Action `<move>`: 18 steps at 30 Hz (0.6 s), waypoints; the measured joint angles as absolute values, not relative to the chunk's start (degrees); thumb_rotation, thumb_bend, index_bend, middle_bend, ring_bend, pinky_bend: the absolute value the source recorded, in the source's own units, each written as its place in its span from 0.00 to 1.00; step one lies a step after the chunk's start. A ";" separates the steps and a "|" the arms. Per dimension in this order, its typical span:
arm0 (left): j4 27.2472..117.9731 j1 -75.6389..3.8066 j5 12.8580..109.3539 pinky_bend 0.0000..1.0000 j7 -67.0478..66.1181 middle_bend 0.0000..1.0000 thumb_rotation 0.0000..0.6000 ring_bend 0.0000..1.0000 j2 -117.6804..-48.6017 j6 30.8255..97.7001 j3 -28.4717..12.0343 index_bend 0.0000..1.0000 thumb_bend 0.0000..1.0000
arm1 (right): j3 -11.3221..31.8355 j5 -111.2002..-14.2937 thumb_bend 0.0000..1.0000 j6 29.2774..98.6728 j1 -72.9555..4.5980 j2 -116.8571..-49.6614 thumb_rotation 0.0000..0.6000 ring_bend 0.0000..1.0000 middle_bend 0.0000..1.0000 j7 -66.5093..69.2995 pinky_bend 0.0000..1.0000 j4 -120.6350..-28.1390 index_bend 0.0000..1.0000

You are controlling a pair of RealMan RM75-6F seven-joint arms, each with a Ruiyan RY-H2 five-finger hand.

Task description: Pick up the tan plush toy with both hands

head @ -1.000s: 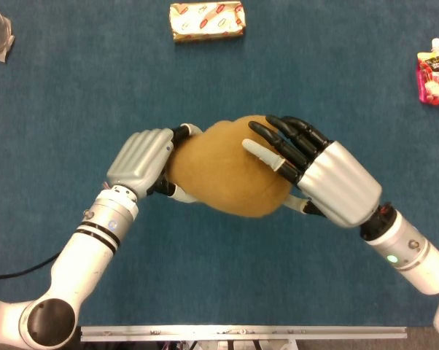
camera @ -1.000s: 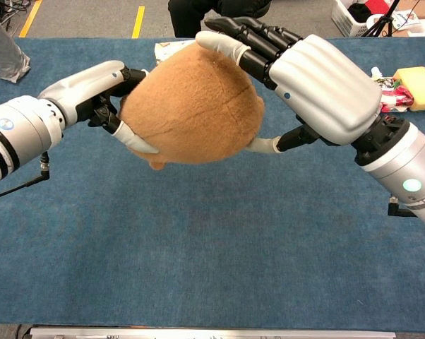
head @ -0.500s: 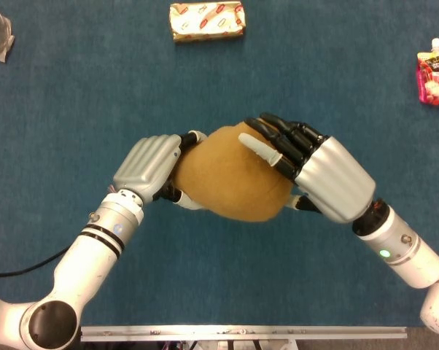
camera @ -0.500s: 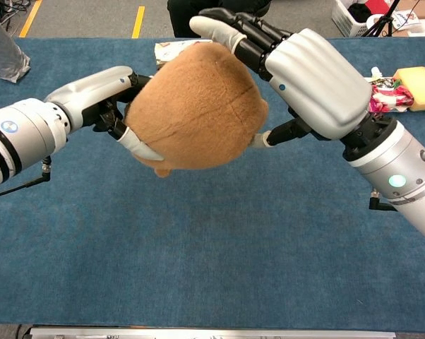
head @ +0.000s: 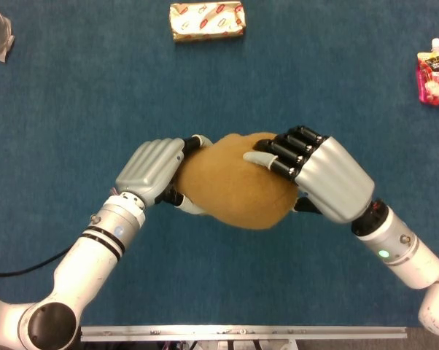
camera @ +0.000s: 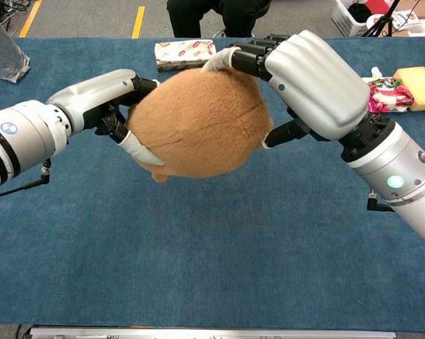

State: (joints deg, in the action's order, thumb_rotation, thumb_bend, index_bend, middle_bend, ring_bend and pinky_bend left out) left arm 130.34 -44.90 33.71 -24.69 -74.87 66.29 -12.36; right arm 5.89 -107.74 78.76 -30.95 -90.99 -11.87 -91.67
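The tan plush toy [head: 234, 182] is a round soft ball, held up off the blue table between both hands; the chest view shows the plush toy [camera: 195, 123] clear of the surface. My left hand [head: 152, 169] grips its left side, fingers wrapped around the edge. My right hand [head: 318, 175] grips its right side, black fingers curled over the top and the thumb underneath. In the chest view the left hand [camera: 103, 99] and the right hand [camera: 304, 78] press in from opposite sides.
A gold-wrapped snack box [head: 207, 20] lies at the far middle of the table. A red drink pouch [head: 434, 71] lies at the far right, with a yellow sponge [camera: 414, 78] near it. A clear bag [camera: 4, 53] sits at the far left.
Both hands have carried the toy slightly toward me. The right hand's fingers have curled tighter over the toy's top.
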 measured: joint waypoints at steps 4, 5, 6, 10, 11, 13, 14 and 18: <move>130.39 -45.02 33.94 0.93 -23.85 0.93 1.00 0.78 -74.74 66.17 -12.06 0.82 0.25 | 5.81 -107.93 0.00 79.93 -30.97 -91.74 1.00 0.64 0.63 -11.19 0.52 -90.61 0.60; 130.40 -45.06 34.02 0.93 -23.65 0.93 1.00 0.78 -74.70 66.11 -11.98 0.81 0.25 | 5.77 -107.96 0.00 80.12 -30.98 -91.88 1.00 0.65 0.64 -11.07 0.53 -90.42 0.62; 130.40 -45.10 34.14 0.92 -23.41 0.93 1.00 0.77 -74.63 66.01 -11.87 0.81 0.25 | 5.71 -107.97 0.00 80.32 -30.98 -91.99 1.00 0.66 0.64 -10.92 0.54 -90.24 0.63; 130.37 -45.11 34.51 0.90 -22.32 0.89 1.00 0.74 -74.41 65.53 -11.71 0.76 0.25 | 5.60 -107.97 0.00 81.04 -30.99 -92.19 1.00 0.67 0.66 -10.44 0.56 -89.88 0.65; 130.34 -45.07 34.68 0.90 -21.94 0.89 1.00 0.73 -74.35 65.38 -11.68 0.75 0.25 | 5.56 -107.96 0.00 81.16 -30.99 -92.20 1.00 0.67 0.66 -10.35 0.56 -89.85 0.65; 130.26 -44.94 35.13 0.89 -20.93 0.85 1.00 0.71 -74.13 64.83 -11.62 0.72 0.25 | 5.52 -107.97 0.00 81.39 -31.01 -92.20 1.00 0.68 0.66 -10.25 0.57 -89.78 0.65; 130.20 -44.88 35.35 0.89 -20.45 0.82 1.00 0.70 -74.01 64.54 -11.60 0.70 0.25 | 5.48 -107.96 0.00 81.45 -31.03 -92.18 1.00 0.68 0.67 -10.23 0.57 -89.77 0.65; 129.79 -44.64 36.84 0.84 -18.96 0.67 1.00 0.59 -73.28 63.04 -11.15 0.61 0.25 | 5.35 -107.77 0.00 81.51 -31.08 -92.11 1.00 0.68 0.67 -10.24 0.58 -89.83 0.66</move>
